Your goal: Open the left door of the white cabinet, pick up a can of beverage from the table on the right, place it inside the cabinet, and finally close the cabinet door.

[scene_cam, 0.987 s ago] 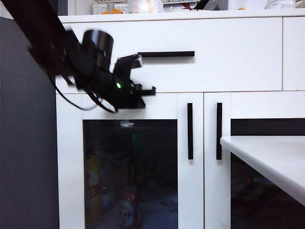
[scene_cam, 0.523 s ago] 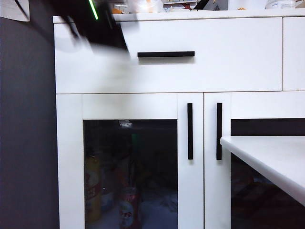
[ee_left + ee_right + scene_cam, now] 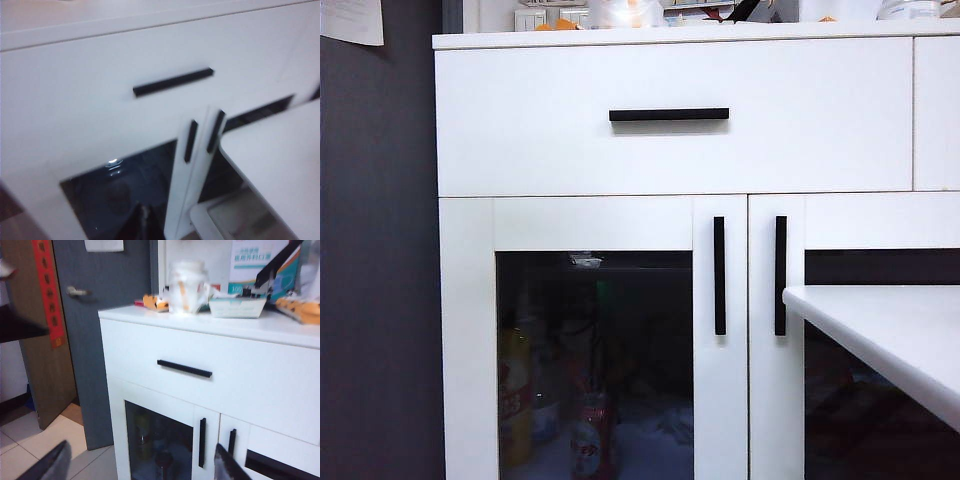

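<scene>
The white cabinet [image 3: 670, 150] faces me with its left door [image 3: 595, 225] shut, its vertical black handle [image 3: 719, 275] untouched. Behind the dark glass stands a red-and-white can of beverage [image 3: 588, 445]. The table [image 3: 890, 330] juts in at the right and shows nothing on it. Neither arm appears in the exterior view. In the left wrist view my left gripper [image 3: 143, 212] is shut and empty, held back from the left door [image 3: 125, 185] and its handle [image 3: 190, 141]. My right gripper [image 3: 142, 443] is open and empty, well away from the cabinet [image 3: 225, 370].
A yellow bottle [image 3: 515, 395] stands behind the glass beside the can. The drawer handle [image 3: 669, 114] runs level above the doors. A jar [image 3: 186, 287] and boxes [image 3: 237, 305] crowd the cabinet top. A grey door [image 3: 380, 280] flanks the cabinet's left side.
My left arm, which hung before the drawer and the top of the left door, has swung upward out of the exterior view. The door stays shut.
</scene>
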`<state>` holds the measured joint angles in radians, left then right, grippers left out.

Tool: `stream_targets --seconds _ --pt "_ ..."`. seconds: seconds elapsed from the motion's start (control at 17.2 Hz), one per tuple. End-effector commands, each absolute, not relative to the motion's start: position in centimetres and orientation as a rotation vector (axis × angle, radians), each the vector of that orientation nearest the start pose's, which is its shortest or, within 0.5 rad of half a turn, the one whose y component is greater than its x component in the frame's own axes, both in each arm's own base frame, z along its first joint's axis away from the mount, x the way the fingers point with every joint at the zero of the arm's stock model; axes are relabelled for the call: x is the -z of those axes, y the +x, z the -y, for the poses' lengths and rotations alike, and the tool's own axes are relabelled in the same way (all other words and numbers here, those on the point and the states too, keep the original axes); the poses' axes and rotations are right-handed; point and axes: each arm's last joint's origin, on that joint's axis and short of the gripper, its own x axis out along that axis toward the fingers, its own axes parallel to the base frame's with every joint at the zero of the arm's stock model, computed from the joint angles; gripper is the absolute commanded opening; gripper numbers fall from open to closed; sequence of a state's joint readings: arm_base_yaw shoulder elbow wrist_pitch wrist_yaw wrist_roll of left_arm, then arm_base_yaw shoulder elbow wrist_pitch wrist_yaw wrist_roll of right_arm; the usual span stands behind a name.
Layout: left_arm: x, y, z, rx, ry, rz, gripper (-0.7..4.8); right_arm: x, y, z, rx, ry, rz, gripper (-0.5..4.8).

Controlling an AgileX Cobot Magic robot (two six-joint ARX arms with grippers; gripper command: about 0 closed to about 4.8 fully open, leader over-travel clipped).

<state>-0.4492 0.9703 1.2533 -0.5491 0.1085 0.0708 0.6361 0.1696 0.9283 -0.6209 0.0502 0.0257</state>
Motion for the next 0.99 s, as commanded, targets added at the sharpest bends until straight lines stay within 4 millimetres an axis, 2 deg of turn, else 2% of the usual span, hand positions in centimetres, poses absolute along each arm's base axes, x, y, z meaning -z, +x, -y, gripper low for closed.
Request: stream_targets --seconds 0.06,0.12,0.29,0.52,0.76,0.99 --pt "-42.3 12.4 6.3 0.560 0.081 -0.237 -0.05 -37.6 -1.4 1.2 -0.589 0.055 0.088 3.64" --pt "-42.2 10.4 5.4 0.557 0.049 -0.223 -0.05 -37.6 -1.5 1.3 -0.595 0.050 0.073 3.64" --pt "-40.9 6.6 3.5 0.555 0.036 -0.215 -0.05 -37.3 -1.6 1.1 -0.640 0.039 0.043 3.64" --pt "-38.3 3.0 1.8 0.552 0.039 -0.235 -0.05 -35.6 -0.3 0.2 -0.639 0.016 -0.027 3.64" --pt "-34.5 1.6 1.1 0.537 0.002 -0.231 -0.05 -32.9 2.1 -1.8 -0.685 0.012 -0.053 3.63" --pt "-31.6 3.1 1.8 0.528 -0.063 -0.217 -0.06 -30.3 4.7 -3.7 -0.702 0.038 0.034 3.64"
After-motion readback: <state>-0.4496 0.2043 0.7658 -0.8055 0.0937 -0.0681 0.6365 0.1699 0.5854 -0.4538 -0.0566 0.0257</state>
